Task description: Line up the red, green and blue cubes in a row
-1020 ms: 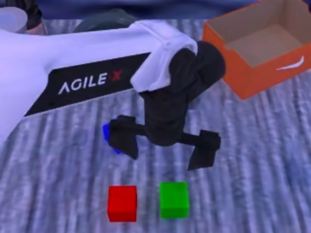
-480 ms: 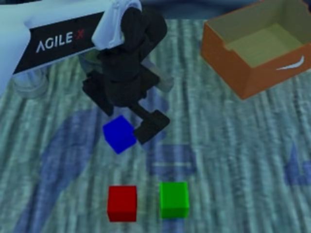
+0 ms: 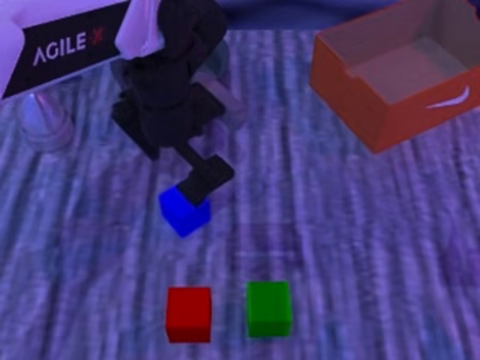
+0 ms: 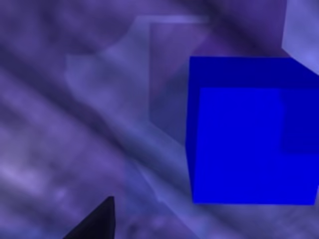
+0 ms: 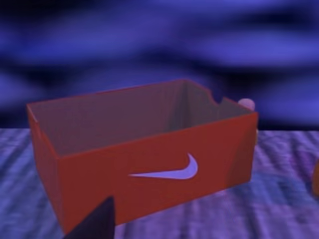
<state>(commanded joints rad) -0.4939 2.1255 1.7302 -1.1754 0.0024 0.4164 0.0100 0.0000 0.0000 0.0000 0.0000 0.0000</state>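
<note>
Since the earlier top view, the left gripper (image 3: 176,169) has dropped toward the blue cube (image 3: 184,212), behind the red cube (image 3: 188,314) and green cube (image 3: 268,308). Jaws spread; centring helps. Left wrist view: the blue cube sits off-centre.

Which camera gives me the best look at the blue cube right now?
The left wrist view: the blue cube fills much of the picture, unobstructed. In the top view the left tool partly covers the cube. The right wrist view shows only the orange box, no cube.
</note>
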